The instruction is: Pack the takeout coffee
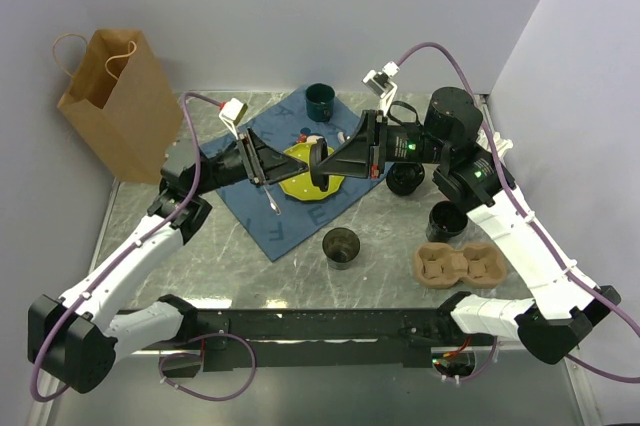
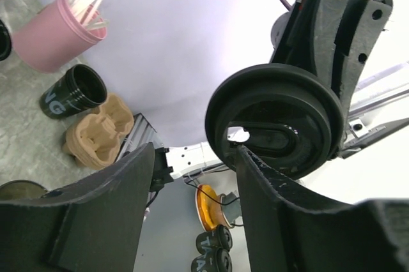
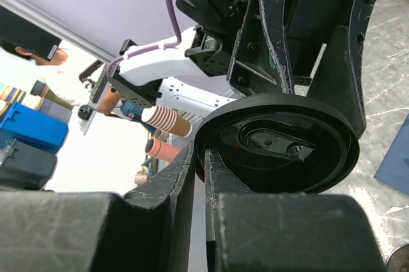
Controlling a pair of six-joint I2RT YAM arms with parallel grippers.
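My right gripper (image 1: 332,162) is shut on the rim of a round black lid (image 1: 319,168) and holds it on edge above the yellow plate (image 1: 300,184). In the right wrist view the lid (image 3: 278,144) is pinched between my fingertips (image 3: 192,170). My left gripper (image 1: 275,161) is open just left of the lid. In the left wrist view the lid (image 2: 275,128) sits beyond my right finger (image 2: 268,208). Three black cups stand on the table: one in front (image 1: 341,246), two at the right (image 1: 445,219) (image 1: 405,178). One open cup with white lettering (image 2: 73,93) shows in the left wrist view.
A brown pulp carrier (image 1: 458,264) lies at the front right, also seen in the left wrist view (image 2: 99,131). A dark green mug (image 1: 322,99) stands at the back on a blue cloth (image 1: 290,221). A paper bag (image 1: 115,101) stands back left. A pink cup of straws (image 2: 54,29) shows.
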